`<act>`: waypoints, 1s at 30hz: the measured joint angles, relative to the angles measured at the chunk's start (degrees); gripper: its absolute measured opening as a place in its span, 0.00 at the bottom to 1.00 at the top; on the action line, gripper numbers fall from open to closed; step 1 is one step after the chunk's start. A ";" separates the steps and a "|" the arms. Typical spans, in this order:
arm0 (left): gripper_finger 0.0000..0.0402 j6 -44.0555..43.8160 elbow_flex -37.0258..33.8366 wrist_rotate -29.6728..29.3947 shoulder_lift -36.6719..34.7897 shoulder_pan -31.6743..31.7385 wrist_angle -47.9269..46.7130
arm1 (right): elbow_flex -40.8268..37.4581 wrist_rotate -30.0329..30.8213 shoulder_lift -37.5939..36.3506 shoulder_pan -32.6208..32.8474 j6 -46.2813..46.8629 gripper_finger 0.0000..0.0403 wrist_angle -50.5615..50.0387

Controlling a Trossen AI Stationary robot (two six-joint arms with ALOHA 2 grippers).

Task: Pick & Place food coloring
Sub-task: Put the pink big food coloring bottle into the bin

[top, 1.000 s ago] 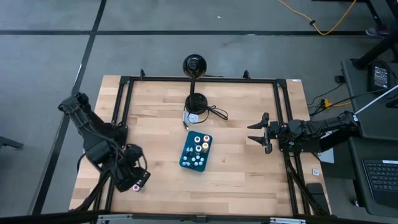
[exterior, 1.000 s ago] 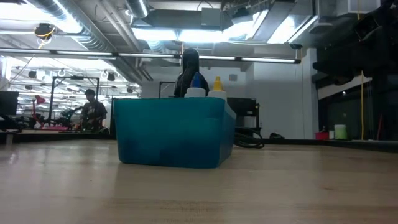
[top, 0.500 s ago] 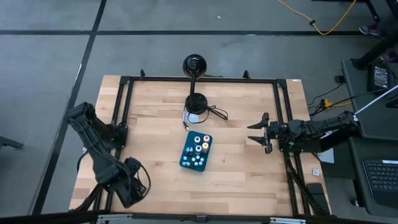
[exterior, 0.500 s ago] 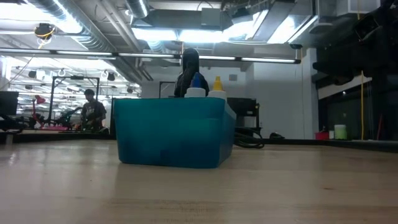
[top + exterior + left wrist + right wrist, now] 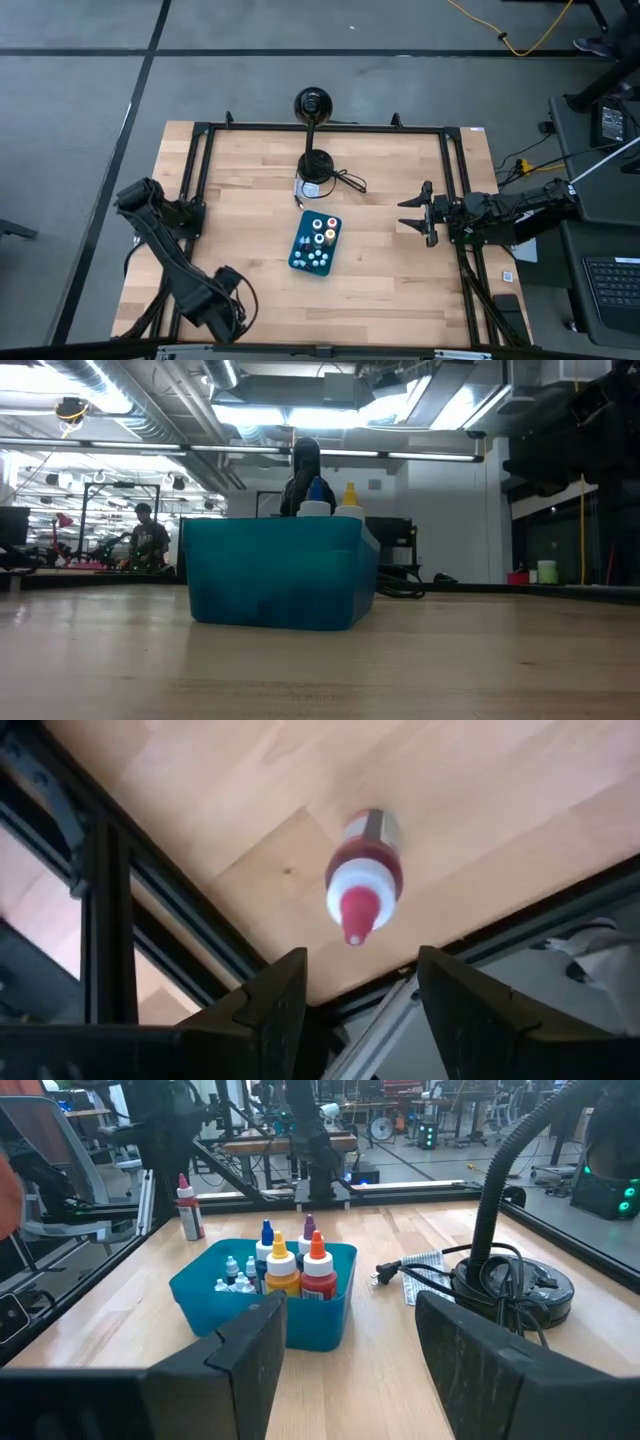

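Well apart from the teal tray (image 5: 296, 249), out toward the counter's (image 5: 400, 290) front-left corner, the left pincer (image 5: 225, 312) hangs over the wood beside the black frame rail. Its wrist view looks straight down on a single red-capped bottle (image 5: 362, 872) of food coloring, standing upright on the counter. The two dark fingers (image 5: 275, 995) are parted and bare. The bottle sits beyond them, not between them, so this pincer stands open and has hold of nothing.

The tray itself sits about mid-counter and carries the rest of the bottles (image 5: 318, 240) – a cluster of small ones with red, orange, blue and white caps, all upright inside its walls.

To the tray's right, near the side rail, the right pincer (image 5: 405, 214) waits level with the counter and points at the tray, jaws wide and empty.

Behind the tray, at the far side, stands a black gooseneck stand (image 5: 318, 165) with its cable.

As I judge it, if the tray is the goal, the job is nearly done – only the lone red-capped bottle is left to grasp, carry across and set among the others. No grip on it is made yet.
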 joint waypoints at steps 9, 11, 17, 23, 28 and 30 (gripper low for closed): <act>0.46 4.38 -4.59 1.61 0.83 1.40 1.71 | 0.00 0.00 0.00 0.00 0.00 0.55 0.00; 0.46 5.38 -5.42 2.40 0.57 1.66 3.21 | 0.01 0.00 0.00 -0.01 -0.01 0.55 0.00; 0.46 6.28 -6.96 2.99 0.45 1.57 7.91 | 0.02 0.00 0.00 0.00 -0.02 0.55 0.02; 0.46 6.25 -8.14 1.71 0.89 1.57 9.44 | 0.02 0.00 0.00 0.00 0.00 0.55 0.02; 0.46 6.20 -8.21 1.88 0.51 1.82 9.36 | 0.01 0.00 0.00 -0.01 0.00 0.55 0.02; 0.46 6.44 -8.13 1.74 0.09 1.84 9.52 | 0.00 0.00 0.00 0.00 0.00 0.55 0.02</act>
